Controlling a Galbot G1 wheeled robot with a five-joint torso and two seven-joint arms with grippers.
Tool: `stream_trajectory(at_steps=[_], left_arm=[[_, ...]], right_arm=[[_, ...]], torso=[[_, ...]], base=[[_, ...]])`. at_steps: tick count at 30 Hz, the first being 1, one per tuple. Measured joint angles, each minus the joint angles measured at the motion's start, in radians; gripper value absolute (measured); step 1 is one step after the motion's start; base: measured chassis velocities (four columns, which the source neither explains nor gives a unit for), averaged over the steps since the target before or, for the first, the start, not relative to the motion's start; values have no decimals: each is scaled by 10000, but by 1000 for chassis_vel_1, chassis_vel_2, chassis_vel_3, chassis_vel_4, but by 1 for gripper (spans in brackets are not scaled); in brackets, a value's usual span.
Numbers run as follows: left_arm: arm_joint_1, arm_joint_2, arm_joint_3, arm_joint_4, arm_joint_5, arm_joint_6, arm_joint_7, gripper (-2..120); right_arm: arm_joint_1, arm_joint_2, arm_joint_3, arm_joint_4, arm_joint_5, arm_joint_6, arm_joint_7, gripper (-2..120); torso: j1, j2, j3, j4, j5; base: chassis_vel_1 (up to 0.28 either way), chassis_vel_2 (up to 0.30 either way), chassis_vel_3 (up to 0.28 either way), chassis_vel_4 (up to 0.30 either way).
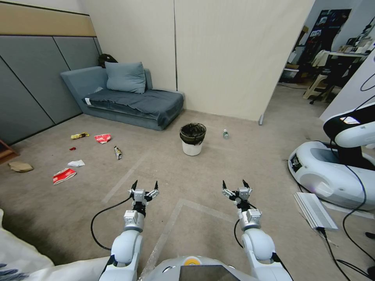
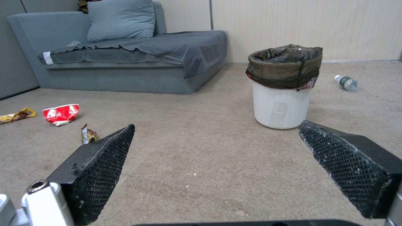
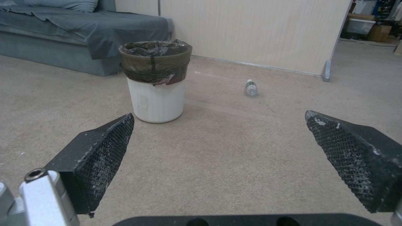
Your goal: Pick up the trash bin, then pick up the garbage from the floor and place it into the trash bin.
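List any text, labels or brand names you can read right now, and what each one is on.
None can be read.
Red-and-white wrappers: print too small.
Yellow wrapper and dark snack-bar wrapper: blurred.
Bottle beside the trash bin: green label, unreadable.
Sofa tag: unreadable.
Left gripper and right gripper: no markings.

Trash bin (image 1: pixel 192 139) upright; garbage (image 1: pixel 64 175) scattered on carpet.

You had bare carpet (image 1: pixel 203 175) between both spread claws and the trash bin (image 1: pixel 192 139), nothing in the way. A bottle (image 1: pixel 225 134) lay just beside the bin's right; the sofa (image 1: pixel 129 101) stood behind it to the left.
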State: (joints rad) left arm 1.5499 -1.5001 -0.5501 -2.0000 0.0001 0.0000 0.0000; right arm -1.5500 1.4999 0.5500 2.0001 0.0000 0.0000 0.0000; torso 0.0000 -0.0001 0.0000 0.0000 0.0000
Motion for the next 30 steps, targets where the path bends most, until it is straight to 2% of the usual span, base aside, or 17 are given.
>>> stream_trajectory(at_steps=[13,16,20,21,24,25,28,29,30], left_arm=[[33,0,18,-30,18,0,-17,100],[273,-8,156,-419,208,155,-191,100],[1214,-78,676,-1876,907,783,-850,100],[1214,-78,676,-1876,907,783,-850,100],[1931,-134,1082,-2990,1445,1262,-1356,100],[1931,-134,1082,-2990,1445,1262,-1356,100],[2604,-185,1454,-4029,1942,1700,-1829,100],[2604,-185,1454,-4029,1942,1700,-1829,100],[2855,-203,1597,-4418,2130,1863,-2002,100]], right_arm=[[-9,2,1,7,-4,0,3,100],[-104,22,-26,141,-71,5,42,100],[-1174,362,-540,1559,-814,146,469,100],[-1174,362,-540,1559,-814,146,469,100],[-2047,636,-956,2707,-1429,264,828,100],[-2047,636,-956,2707,-1429,264,828,100],[-2840,890,-1333,3761,-1992,370,1153,100],[-2840,890,-1333,3761,-1992,370,1153,100],[-3168,990,-1493,4195,-2219,414,1291,100]], torso=[[0,1,0,1,-1],[1,0,0,1,0],[0,0,-1,0,-1],[0,0,-1,0,-1],[0,1,-2,-1,-1],[0,1,-2,-1,-1],[0,1,-2,0,-1],[0,1,-2,0,-1],[0,0,-2,0,-1]], base=[[0,0,0,0],[0,0,0,0],[0,0,0,0],[0,0,0,0],[0,0,0,0],[0,0,0,0],[0,0,0,0],[0,0,0,0],[0,0,0,0]])
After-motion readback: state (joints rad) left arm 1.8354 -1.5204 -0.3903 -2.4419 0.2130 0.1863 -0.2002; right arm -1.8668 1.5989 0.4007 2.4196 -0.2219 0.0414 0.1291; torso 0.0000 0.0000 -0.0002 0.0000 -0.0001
